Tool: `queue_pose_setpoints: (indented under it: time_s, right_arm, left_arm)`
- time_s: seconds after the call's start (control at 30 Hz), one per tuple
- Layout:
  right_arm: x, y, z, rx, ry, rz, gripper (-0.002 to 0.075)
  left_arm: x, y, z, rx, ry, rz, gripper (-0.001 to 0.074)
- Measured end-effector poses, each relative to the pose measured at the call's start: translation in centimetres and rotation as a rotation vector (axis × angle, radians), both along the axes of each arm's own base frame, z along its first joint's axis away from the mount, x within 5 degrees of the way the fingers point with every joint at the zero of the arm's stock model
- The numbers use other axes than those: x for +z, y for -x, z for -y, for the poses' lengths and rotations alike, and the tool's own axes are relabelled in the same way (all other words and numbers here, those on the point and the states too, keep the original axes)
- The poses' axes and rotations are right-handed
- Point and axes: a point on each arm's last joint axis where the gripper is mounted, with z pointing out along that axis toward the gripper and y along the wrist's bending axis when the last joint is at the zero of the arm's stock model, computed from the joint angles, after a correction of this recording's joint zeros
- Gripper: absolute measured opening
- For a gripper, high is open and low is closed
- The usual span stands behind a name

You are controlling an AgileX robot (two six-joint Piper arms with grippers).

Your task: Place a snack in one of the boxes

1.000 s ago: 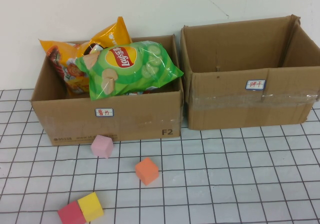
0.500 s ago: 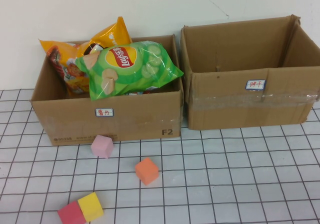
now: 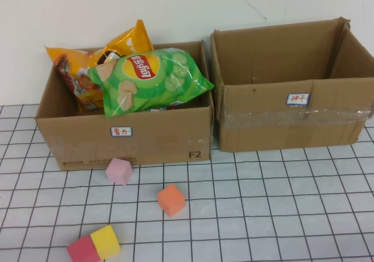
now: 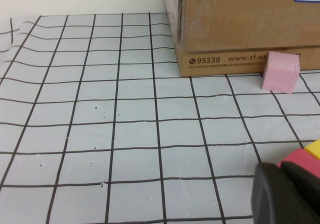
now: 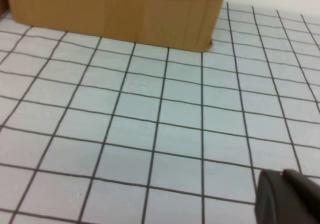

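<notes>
Only a dark edge of the left gripper (image 4: 285, 194) was seen at the lower right of its wrist view, near the red block (image 4: 306, 159); the right gripper (image 5: 287, 198) likewise (neither grip state could be told). At the upper left of the high view, the green bag (image 3: 151, 78) was lying atop the orange bag (image 3: 87, 69) in the left box (image 3: 125, 139). The right box (image 3: 292, 113) was seen at the upper right.

A plain off-white wall (image 3: 175, 7) rises behind. Below it spreads a white tabletop with black grid lines (image 3: 263, 203), evenly lit.
</notes>
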Motion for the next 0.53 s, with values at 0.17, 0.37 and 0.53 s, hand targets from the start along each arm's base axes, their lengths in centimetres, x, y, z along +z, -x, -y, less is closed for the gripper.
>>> queue_pose_setpoints:
  time_s: [0.17,0.37,0.53]
  right_arm:
    - [-0.02,0.0,0.2,-0.05,-0.036,-0.004,-0.0001]
    - [-0.02,0.0,0.22,-0.056,-0.042,-0.004,-0.0001]
    - [-0.04,0.01,0.23,-0.057,-0.04,-0.006,-0.0001]
  left_arm:
    - [0.0,0.0,0.0,-0.001,-0.002,0.0,-0.0001]
    - [0.0,0.0,0.0,0.002,0.008,0.0,-0.0001]
    - [0.0,0.0,0.0,0.002,0.008,0.0,-0.0001]
